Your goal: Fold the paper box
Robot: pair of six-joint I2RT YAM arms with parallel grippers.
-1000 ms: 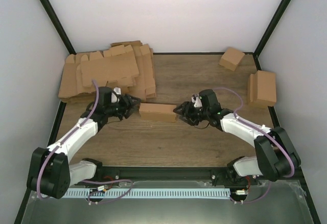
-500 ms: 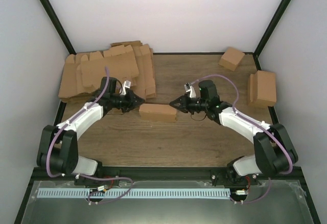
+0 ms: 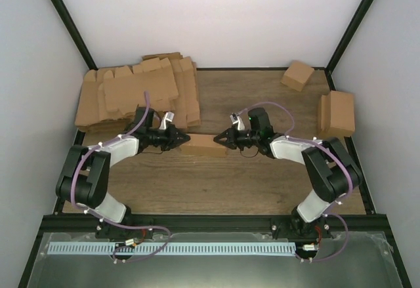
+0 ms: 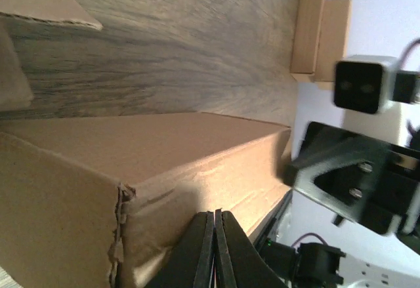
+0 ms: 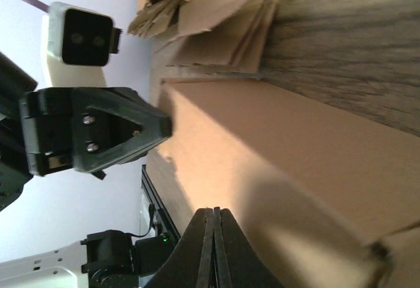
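Both of your grippers have closed since a second ago, when they stood open at either end of the paper box [image 3: 205, 146], and both arms have drawn their elbows in toward the bases. Your left gripper [image 3: 182, 139] has its fingers pressed flat together with nothing between them, its tip at the box's left end. Your right gripper [image 3: 221, 138] is likewise fully closed and empty, its tip at the right end. You have the box lying folded on the wooden table [image 3: 249, 176], mid-table, just in front of the pile of flat blanks [image 3: 138, 94]. A small cube-like box [image 3: 297, 75] and another folded box [image 3: 338, 112] sit well apart on the right.
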